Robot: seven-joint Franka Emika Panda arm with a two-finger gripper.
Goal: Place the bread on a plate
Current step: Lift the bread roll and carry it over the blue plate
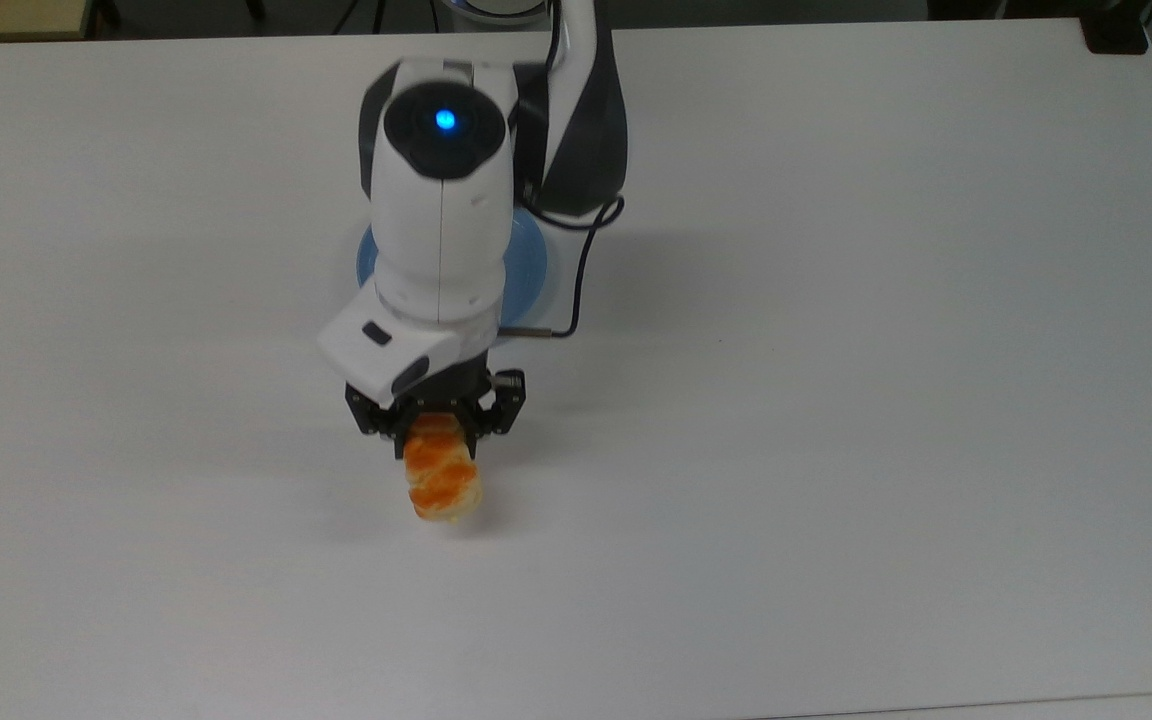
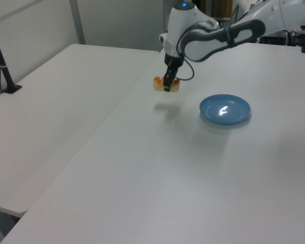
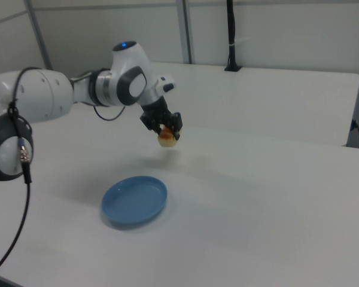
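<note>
Bread (image 2: 166, 84) hangs airborne in tool (image 2: 166, 87); plate (image 3: 134, 200) unobstructed.

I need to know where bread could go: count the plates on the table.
1. The plate sits bare on the table, below and to the right view's left of the bread held aloft in the pincer.

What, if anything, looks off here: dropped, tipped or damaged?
Nothing stands out. The hand holds the bread clear of the table, gripped near its middle; the plate sits flat and empty.
</note>
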